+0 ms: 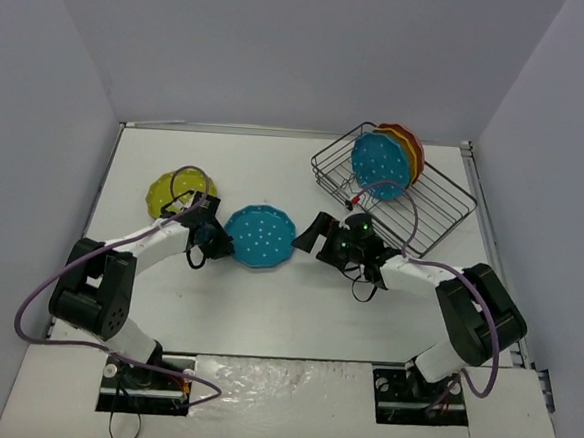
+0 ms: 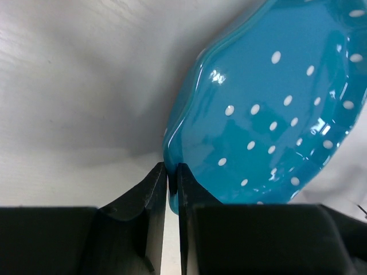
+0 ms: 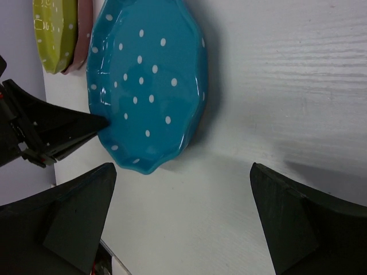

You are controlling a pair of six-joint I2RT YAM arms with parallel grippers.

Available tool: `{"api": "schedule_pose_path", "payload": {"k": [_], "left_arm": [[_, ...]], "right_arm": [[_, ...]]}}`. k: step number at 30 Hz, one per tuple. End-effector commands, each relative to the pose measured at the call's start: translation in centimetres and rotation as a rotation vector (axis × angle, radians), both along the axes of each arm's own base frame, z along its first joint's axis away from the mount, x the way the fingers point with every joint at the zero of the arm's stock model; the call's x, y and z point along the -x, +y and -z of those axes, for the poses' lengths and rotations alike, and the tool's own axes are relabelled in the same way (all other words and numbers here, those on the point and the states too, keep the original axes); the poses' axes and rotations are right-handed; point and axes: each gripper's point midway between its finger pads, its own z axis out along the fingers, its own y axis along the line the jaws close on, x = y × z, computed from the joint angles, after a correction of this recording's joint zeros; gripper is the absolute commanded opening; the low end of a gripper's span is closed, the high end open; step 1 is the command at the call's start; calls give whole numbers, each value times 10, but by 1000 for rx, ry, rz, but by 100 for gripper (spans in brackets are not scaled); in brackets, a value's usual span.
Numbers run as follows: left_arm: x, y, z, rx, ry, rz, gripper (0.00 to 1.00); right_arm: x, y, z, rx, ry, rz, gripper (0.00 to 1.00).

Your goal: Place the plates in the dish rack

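A teal polka-dot plate [image 1: 259, 236] is held at its left rim by my left gripper [image 1: 218, 240], near the middle of the table. In the left wrist view the jaws of the left gripper [image 2: 172, 169] are shut on the rim of this plate [image 2: 269, 114], which tilts up off the table. My right gripper [image 1: 311, 232] stands open just right of the plate, apart from it. In the right wrist view the teal plate [image 3: 146, 80] lies beyond the open right gripper [image 3: 182, 172]. The black wire dish rack [image 1: 443, 205] at the back right holds a teal plate [image 1: 381, 165], an orange plate [image 1: 405, 147] and a reddish one [image 1: 416, 151] on edge.
A lime green plate [image 1: 169, 192] lies at the left behind my left arm. In the right wrist view it [image 3: 54, 34] sits on top of a pink plate [image 3: 85, 23]. White walls enclose the table on three sides.
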Motion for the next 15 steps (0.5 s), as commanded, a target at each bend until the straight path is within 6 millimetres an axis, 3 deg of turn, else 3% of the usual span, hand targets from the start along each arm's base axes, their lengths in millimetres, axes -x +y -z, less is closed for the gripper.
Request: {"api": "schedule_pose_path", "payload": {"k": [1, 4, 15], "left_arm": [[-24, -26, -59, 201, -168, 4, 0], [-20, -28, -61, 232, -166, -11, 0], [-19, -42, -75, 373, -186, -29, 0]], "right_arm": [[-26, 28, -25, -148, -84, 19, 100], [-27, 34, -12, -157, -47, 15, 100], [-28, 51, 6, -238, 8, 1, 99]]}}
